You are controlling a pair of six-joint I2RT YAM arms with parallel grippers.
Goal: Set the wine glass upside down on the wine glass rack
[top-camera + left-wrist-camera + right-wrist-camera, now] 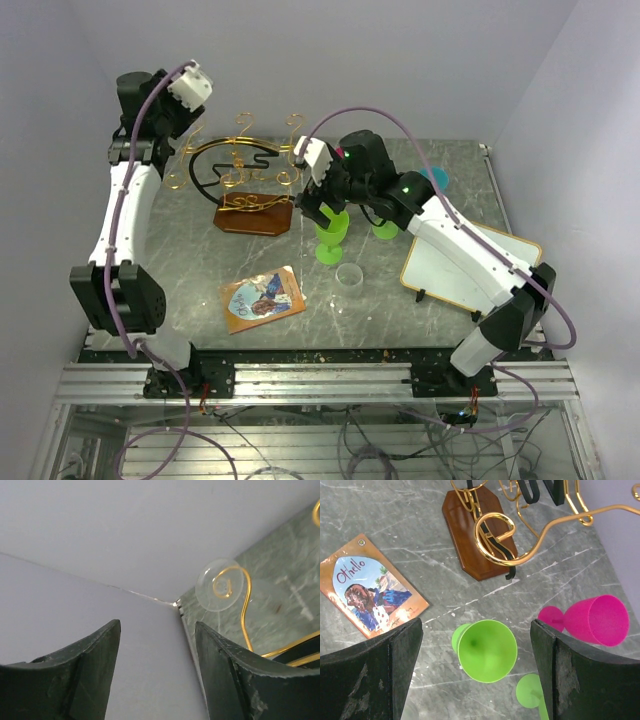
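The wine glass rack (pixel 243 165) is gold scrolled wire on a dark brown wooden base (pixel 254 217); it also shows in the right wrist view (pixel 495 530). A green goblet (pixel 487 650) stands upright on the table just right of the base (pixel 330 238). My right gripper (pixel 475 625) is open and empty above it, one finger on each side of the bowl, also seen from the top (pixel 322 210). My left gripper (pixel 157 624) is open and empty, raised by the back-left wall (pixel 180 115). A clear round glass foot (pixel 220 585) sits on a gold scroll tip.
A second green goblet (pixel 385 228) stands to the right, its foot in the right wrist view (pixel 532 690). A pink goblet (pixel 595 620) stands upright. A clear cup (pixel 350 275), an Othello card (pixel 262 298) and a white board (pixel 470 265) lie nearer the front.
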